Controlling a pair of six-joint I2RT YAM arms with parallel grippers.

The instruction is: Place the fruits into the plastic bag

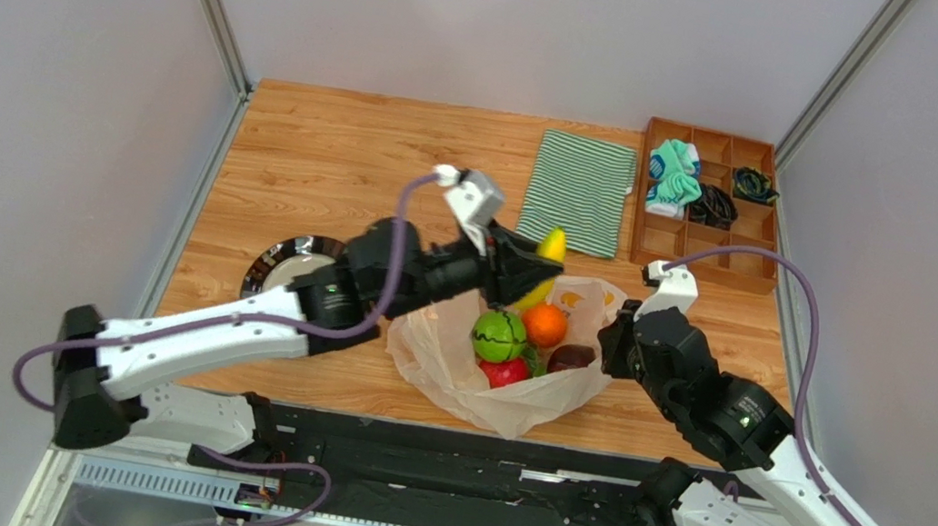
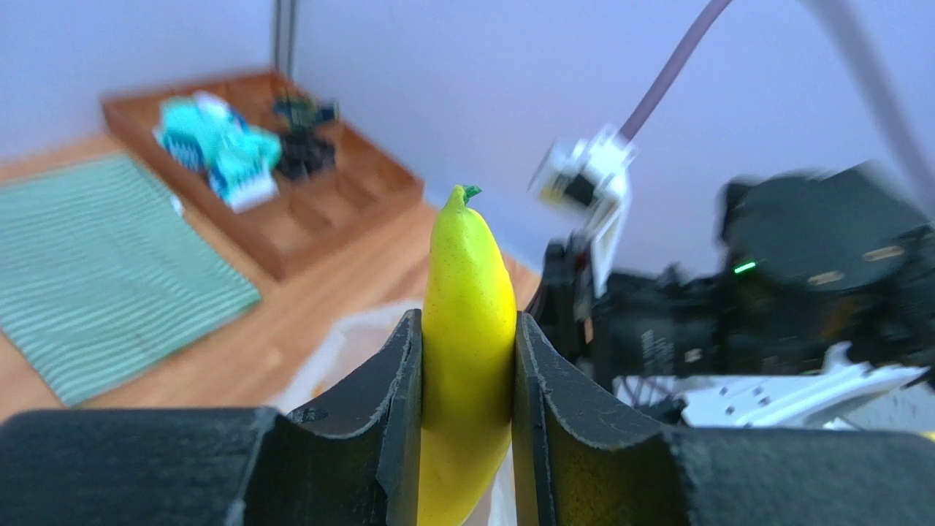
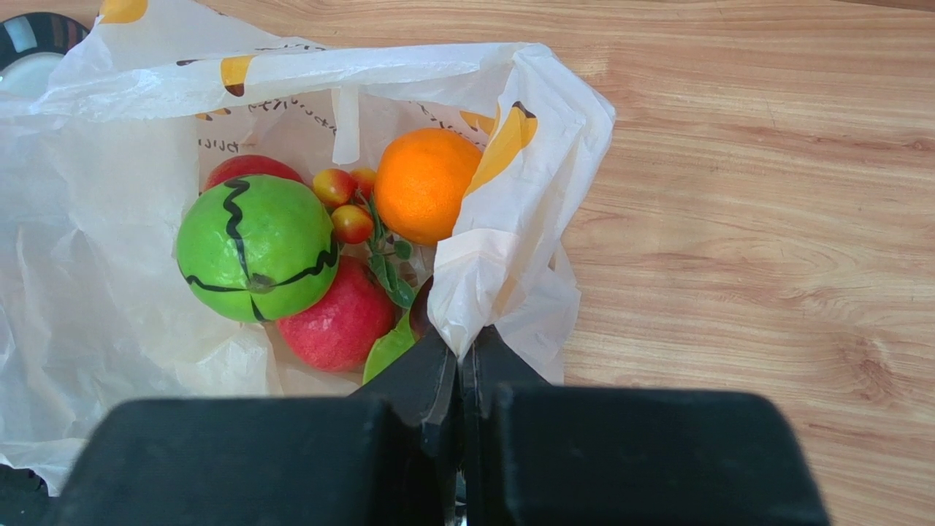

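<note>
My left gripper [image 2: 468, 340] is shut on a yellow banana [image 2: 468, 307], held up over the far rim of the plastic bag [image 1: 440, 362]; from above the banana [image 1: 551, 246] pokes out past that gripper [image 1: 529, 269]. The whitish bag printed with bananas lies open near the table's front edge. Inside it sit a green round fruit [image 3: 256, 248], a red apple [image 3: 338, 320], an orange [image 3: 427, 183], small cherries [image 3: 342, 204] and a green piece [image 3: 386, 350]. My right gripper [image 3: 463, 349] is shut on the bag's right rim [image 3: 499, 274], pinching the plastic.
A green-and-white striped cloth [image 1: 577, 192] lies at the back. Right of it stands a wooden compartment tray [image 1: 705, 241] with small items. A white plate with a dark patterned rim sits left of the bag, partly behind the left arm.
</note>
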